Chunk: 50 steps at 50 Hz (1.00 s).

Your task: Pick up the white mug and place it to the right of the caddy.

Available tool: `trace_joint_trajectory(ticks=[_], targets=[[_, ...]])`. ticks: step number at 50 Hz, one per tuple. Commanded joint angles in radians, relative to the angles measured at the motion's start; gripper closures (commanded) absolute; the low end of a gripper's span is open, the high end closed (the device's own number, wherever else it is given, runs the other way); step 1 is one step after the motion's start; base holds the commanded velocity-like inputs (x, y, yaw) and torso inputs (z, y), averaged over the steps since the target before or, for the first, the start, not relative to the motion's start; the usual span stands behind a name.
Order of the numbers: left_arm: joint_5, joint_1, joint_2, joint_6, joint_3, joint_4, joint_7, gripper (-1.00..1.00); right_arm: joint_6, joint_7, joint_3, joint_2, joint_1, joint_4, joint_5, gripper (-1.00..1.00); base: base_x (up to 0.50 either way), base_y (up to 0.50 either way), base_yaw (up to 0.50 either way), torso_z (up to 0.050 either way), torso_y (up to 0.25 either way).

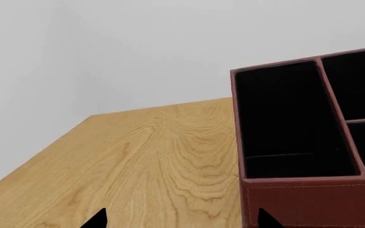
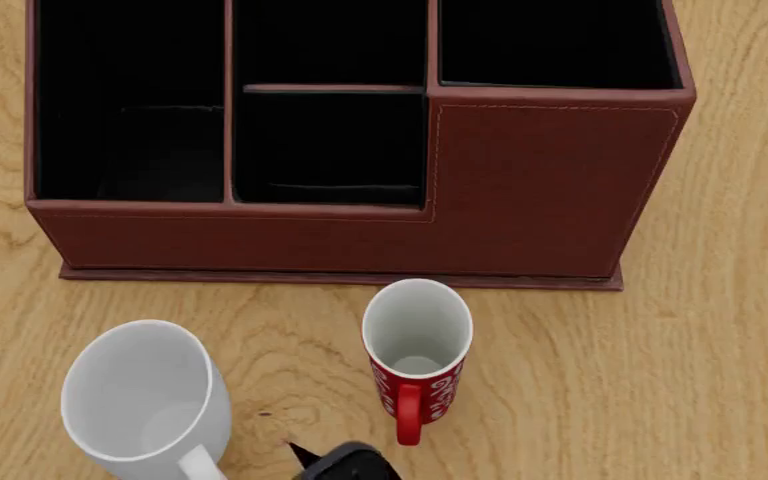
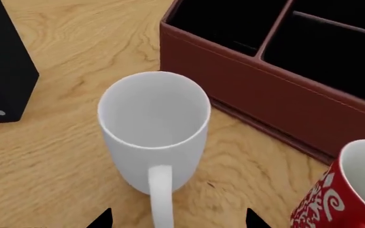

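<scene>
- We work on a pale wooden table (image 2: 704, 380) set against a plain white wall (image 1: 138, 47).
- The white mug (image 3: 154, 130) stands upright at seven o'clock in the head view, handle toward us, apart from the caddy (image 2: 544, 190).
- Our right gripper (image 3: 177, 219) hovers above that handle, its two tips spread wide, holding nothing.
- We should descend straight and close on the handle or rim.
- The red mug (image 2: 418, 355) stands near, at three o'clock of the white one; we lift clear of it.
- The left gripper (image 1: 179, 219) is likewise spread and empty beside the caddy.
</scene>
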Motion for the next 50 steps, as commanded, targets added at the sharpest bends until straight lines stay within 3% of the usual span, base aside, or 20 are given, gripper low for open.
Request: trace_joint_trajectory(ticks=[1, 50], targets=[[-0.004, 0.003, -0.004, 0.006, 0.003, -0.003, -0.005, -1.00, -0.043, 0.027, 0.033, 0.012, 0.019, 0.095, 0.073, -1.00, 0.00, 0.00, 0.00, 0.000, 0.000], [-0.009, 0.024, -0.015, 0.046, 0.016, -0.032, -0.019, -1.00, -0.081, 0.091, -0.022, 0.014, 0.174, 0.339, 0.201, -1.00, 0.00, 0.00, 0.00, 0.000, 0.000]])
